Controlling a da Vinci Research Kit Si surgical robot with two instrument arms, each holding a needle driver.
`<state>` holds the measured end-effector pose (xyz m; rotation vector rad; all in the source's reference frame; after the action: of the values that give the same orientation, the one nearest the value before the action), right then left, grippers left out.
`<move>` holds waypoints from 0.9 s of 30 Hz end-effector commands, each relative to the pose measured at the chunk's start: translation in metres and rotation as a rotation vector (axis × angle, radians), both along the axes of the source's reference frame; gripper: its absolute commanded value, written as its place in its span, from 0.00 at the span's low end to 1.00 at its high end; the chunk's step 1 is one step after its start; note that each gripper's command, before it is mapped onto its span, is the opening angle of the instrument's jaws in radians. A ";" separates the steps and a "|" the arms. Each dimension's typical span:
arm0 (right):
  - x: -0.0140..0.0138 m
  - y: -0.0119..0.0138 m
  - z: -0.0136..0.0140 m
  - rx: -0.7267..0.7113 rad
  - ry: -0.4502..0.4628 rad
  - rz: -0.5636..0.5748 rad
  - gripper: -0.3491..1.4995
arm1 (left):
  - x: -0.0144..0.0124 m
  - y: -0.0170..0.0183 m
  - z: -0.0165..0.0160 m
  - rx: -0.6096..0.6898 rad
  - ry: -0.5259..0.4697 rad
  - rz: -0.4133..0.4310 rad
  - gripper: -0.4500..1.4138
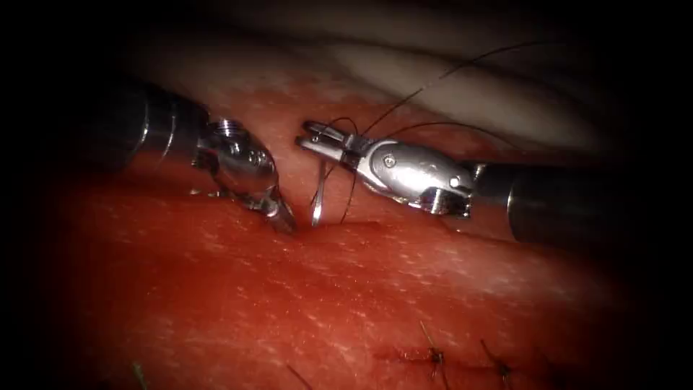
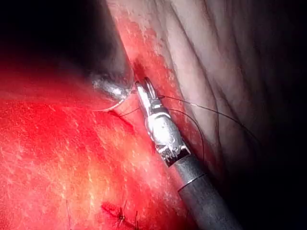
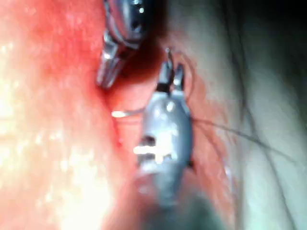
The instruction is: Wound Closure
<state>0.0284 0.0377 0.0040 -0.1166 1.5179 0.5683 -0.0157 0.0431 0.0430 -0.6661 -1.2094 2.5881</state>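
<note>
The curved needle stands upright at the cut, its lower end touching the tissue and its upper end passing between and out past my right tool's jaws. Those jaws stand slightly apart, as the left wrist view and the right wrist view also show. I cannot tell whether they touch the needle. Dark thread loops over the right jaws and trails to the back right. My left tool is shut, tips pressed on the tissue just left of the needle; no needle or thread shows in it.
Two finished stitches with short cut ends sit along the cut at the front right, seen also in the left wrist view. The tissue around the cut is red. Pale tissue rises behind the right tool.
</note>
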 end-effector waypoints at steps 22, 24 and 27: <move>-0.0005 0.0012 0.0003 0.121 0.048 0.020 0.00 | -0.0017 -0.0059 -0.0061 -0.096 -0.072 -0.216 0.05; -0.0003 0.0012 0.0003 0.125 0.053 0.016 0.00 | -0.0014 -0.0058 -0.0052 -0.110 -0.068 -0.220 0.05; -0.0002 0.0013 0.0003 0.125 0.052 0.017 0.00 | -0.0001 -0.0049 -0.0041 -0.148 -0.065 -0.250 0.05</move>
<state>0.0273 0.0385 0.0041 -0.0155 1.5254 0.6873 -0.0151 0.0390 0.0386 -0.8793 -0.8785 2.4773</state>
